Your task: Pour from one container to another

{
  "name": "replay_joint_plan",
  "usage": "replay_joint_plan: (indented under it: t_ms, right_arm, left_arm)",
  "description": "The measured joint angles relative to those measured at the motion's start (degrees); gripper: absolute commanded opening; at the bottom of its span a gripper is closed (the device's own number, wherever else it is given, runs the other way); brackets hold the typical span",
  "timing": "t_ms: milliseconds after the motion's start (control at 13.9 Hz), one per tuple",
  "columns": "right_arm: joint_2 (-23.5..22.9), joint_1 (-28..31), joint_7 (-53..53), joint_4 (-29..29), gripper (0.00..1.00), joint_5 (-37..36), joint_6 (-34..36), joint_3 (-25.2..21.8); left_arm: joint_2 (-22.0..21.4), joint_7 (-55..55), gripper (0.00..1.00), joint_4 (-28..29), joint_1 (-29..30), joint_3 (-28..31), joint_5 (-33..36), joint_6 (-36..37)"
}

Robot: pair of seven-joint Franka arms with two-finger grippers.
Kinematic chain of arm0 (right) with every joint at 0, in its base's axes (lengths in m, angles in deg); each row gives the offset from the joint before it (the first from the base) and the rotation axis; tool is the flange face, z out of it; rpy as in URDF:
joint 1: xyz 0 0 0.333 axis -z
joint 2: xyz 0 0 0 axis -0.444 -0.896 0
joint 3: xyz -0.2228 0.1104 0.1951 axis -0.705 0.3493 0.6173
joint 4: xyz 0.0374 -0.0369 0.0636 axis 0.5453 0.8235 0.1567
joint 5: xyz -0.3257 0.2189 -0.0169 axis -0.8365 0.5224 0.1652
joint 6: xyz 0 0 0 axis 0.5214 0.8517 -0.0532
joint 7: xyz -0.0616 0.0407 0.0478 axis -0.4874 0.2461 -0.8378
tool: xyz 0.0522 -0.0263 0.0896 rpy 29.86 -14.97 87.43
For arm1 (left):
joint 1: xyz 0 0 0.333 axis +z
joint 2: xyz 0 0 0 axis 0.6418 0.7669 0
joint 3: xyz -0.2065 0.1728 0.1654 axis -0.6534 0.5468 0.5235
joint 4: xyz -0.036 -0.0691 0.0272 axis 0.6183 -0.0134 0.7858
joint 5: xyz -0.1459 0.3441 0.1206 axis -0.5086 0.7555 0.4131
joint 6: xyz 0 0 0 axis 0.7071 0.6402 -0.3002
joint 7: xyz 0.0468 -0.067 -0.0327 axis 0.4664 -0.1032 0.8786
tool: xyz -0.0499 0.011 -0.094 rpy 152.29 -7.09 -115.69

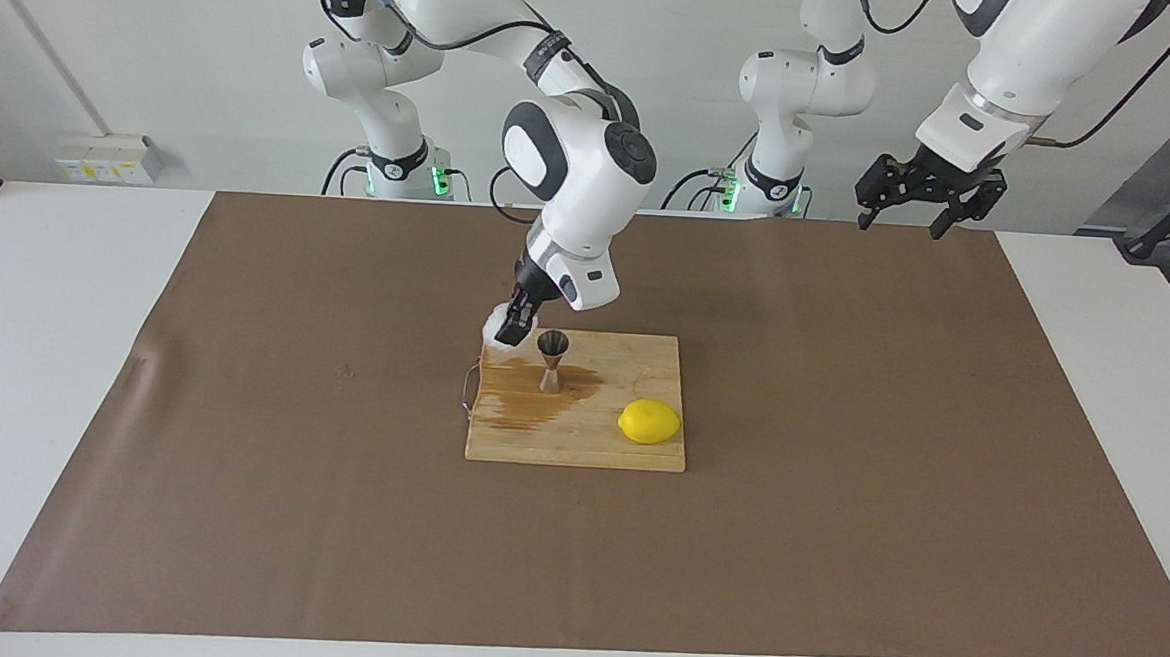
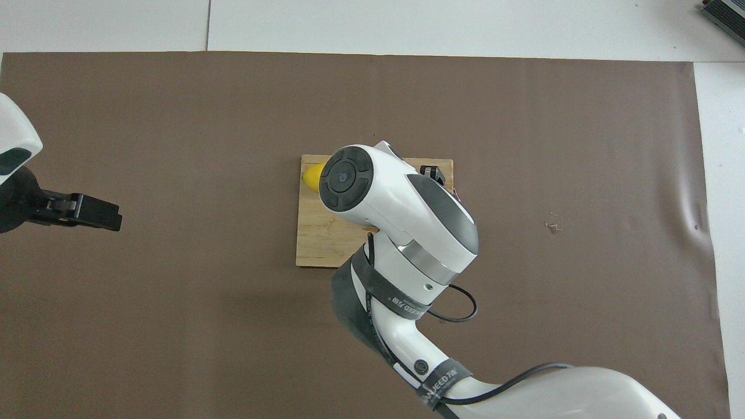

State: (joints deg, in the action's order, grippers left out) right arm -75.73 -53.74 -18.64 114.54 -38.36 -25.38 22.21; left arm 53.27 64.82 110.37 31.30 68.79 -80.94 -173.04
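My right gripper (image 1: 511, 329) is shut on the small whitish cup (image 1: 493, 325) and holds it well above the wooden board (image 1: 644, 357), toward the right arm's end. The steel jigger (image 1: 551, 360) stands upright on the board lower than the cup, apart from it. A brown wet patch (image 1: 526, 394) spreads over the board around the jigger's foot. In the overhead view the right arm covers cup and jigger. My left gripper (image 1: 909, 207) waits open, raised high over its own end of the table.
A yellow lemon (image 1: 649, 422) lies on the board, farther from the robots than the jigger; only its end (image 2: 311, 176) shows from overhead. Brown paper (image 1: 837, 482) covers the table. A small stain (image 2: 552, 226) marks the paper toward the right arm's end.
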Motion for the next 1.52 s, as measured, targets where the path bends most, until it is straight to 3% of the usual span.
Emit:
replay_joint_plan:
  t_ms: [1515]
  right_arm:
    - [-3.7, -0.1, 0.0, -2.7, 0.0, -9.1, 4.3, 5.1]
  left_arm:
    - [0.0, 0.0, 1.0, 0.1, 0.0, 0.0, 0.0, 0.0]
